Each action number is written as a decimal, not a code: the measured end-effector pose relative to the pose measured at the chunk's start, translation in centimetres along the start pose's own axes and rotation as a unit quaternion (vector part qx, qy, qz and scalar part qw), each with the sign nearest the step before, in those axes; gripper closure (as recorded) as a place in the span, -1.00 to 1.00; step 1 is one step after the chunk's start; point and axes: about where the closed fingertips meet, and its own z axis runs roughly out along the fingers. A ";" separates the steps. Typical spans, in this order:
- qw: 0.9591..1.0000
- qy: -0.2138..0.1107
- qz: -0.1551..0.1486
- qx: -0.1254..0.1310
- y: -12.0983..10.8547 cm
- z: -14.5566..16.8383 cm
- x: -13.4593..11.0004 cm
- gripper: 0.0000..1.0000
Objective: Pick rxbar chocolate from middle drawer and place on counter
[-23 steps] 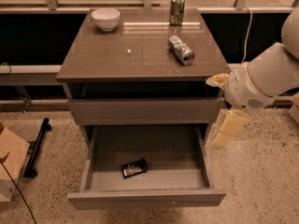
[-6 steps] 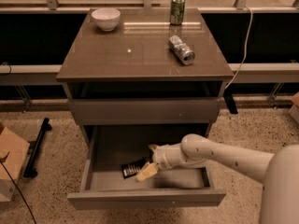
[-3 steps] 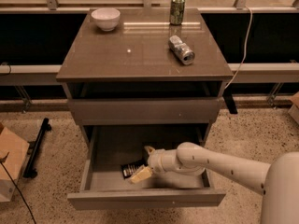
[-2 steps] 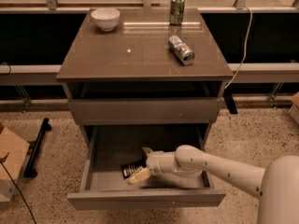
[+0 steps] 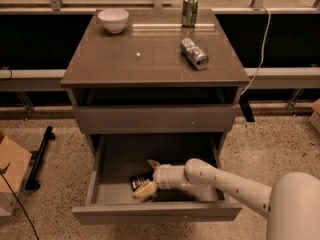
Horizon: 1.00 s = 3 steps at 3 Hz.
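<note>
We reach into the open grey-brown middle drawer point(image 5: 155, 213).
Our cream two-finger gripper point(image 5: 148, 177) stands spread, holding nothing, a finger either side of the flat black rxbar chocolate point(image 5: 138, 181) on the drawer floor.

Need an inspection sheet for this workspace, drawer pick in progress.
surface: counter, glossy, bar not on it.
job's things: rxbar chocolate lies in the open middle drawer.
clutter: white bowl, upright green can, silver can on its side, all on counter.
hand: in the drawer, fingers open either side of the bar.
cables: white cable right of cabinet; black cable on floor, left.
surroundings: cardboard box, left; speckled floor.
</note>
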 end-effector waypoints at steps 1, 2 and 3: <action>1.000 -0.007 0.001 -0.009 0.0 0.9 0.4 -1.00; 1.000 -0.008 0.004 -0.013 0.0 1.4 0.7 -0.64; 1.000 -0.005 0.007 -0.013 0.1 1.5 1.1 -0.18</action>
